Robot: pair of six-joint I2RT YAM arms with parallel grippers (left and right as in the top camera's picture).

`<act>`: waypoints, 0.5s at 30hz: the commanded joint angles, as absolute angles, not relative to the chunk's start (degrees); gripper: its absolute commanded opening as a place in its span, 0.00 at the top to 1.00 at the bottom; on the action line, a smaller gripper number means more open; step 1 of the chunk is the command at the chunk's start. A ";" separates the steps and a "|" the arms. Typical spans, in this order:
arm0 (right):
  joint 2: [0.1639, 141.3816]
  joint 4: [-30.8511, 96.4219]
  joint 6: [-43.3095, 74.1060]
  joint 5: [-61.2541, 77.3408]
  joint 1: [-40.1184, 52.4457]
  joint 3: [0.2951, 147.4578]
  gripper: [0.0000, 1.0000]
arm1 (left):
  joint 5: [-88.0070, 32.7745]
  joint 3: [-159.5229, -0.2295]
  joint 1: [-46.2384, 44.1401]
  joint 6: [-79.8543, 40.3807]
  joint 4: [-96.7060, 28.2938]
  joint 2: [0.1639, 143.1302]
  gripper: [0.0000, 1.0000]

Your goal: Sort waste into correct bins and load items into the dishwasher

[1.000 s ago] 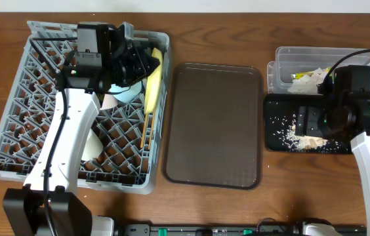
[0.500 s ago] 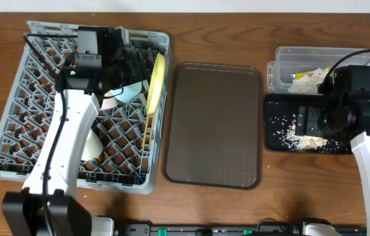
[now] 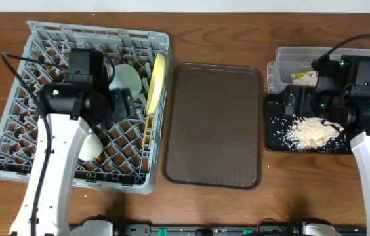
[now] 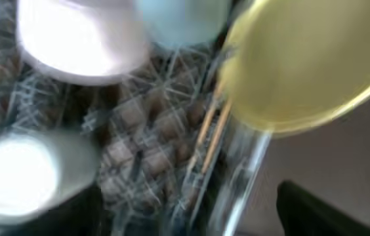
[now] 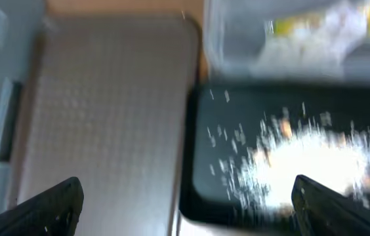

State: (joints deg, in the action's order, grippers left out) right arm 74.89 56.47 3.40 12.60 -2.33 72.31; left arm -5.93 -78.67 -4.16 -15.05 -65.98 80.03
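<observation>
The grey dishwasher rack (image 3: 41,137) fills the left of the table. In it a yellow plate (image 3: 156,82) stands on edge, with a light blue bowl (image 3: 124,78), a white cup (image 3: 93,145) and chopsticks (image 3: 148,124). My left gripper (image 3: 123,105) hovers open over the rack, holding nothing. The blurred left wrist view shows the pink bowl (image 4: 80,39), blue bowl (image 4: 185,16), plate (image 4: 303,65) and cup (image 4: 21,177). Above the left end of the black tray (image 3: 273,141) my right gripper (image 3: 290,105) stands open and empty. Rice scraps (image 3: 309,131) lie in that tray. The clear tub (image 3: 323,56) holds the wrapper and paper (image 3: 306,77).
A brown serving tray (image 3: 214,124) lies between the rack and the bins, seen also in the right wrist view as the brown tray (image 5: 106,111). The black tray (image 5: 237,164) and clear tub (image 5: 290,33) sit close together at the far right.
My left gripper has opened and drawn back toward the near side of the rack, uncovering the blue bowl and plate. My right gripper has shifted left, exposing the rice heap.
</observation>
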 commanded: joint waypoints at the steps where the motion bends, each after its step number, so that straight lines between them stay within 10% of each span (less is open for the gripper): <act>1: 75.26 60.93 5.10 5.63 -2.09 72.10 0.01 | -2.07 -78.26 -3.92 -14.61 -71.53 79.85 0.15; 15: 52.12 55.00 6.17 4.10 -2.46 55.20 0.01 | -2.28 -62.63 -7.18 -8.34 -60.64 53.47 0.14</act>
